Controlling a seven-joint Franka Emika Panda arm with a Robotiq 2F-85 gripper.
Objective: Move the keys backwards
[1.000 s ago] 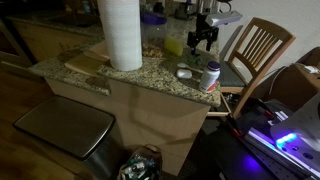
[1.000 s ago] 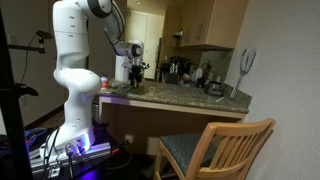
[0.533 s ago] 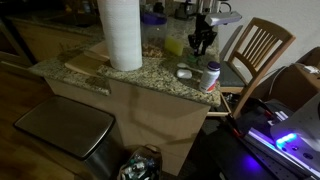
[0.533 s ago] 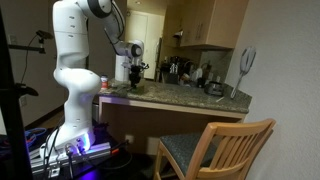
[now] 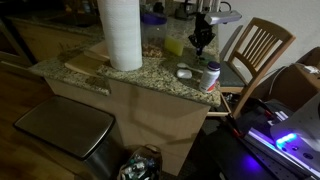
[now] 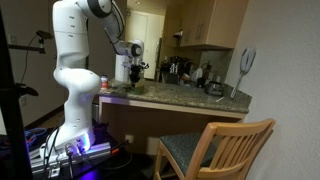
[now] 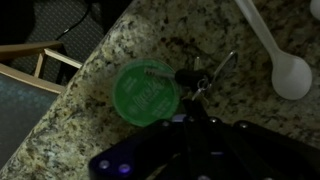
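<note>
In the wrist view the keys [image 7: 200, 80] lie on the speckled granite counter [image 7: 110, 45], a metal ring on them and a round green lid partly under them. My gripper [image 7: 194, 116] comes in from the bottom edge, and its dark fingers have met on the keys just below the ring. In both exterior views the gripper [image 5: 201, 47] [image 6: 137, 80] points straight down at the counter. The keys themselves are too small and dark to pick out there.
A white plastic spoon [image 7: 288, 72] lies right of the keys. On the counter stand a tall paper towel roll [image 5: 120, 35], a wooden board [image 5: 85, 62], a small tin [image 5: 184, 72] and a purple-capped bottle [image 5: 212, 75]. A wooden chair [image 5: 258, 45] stands beside the counter's edge.
The jaws have gone from open to shut over the keys. The arm has stayed in the same place above the counter.
</note>
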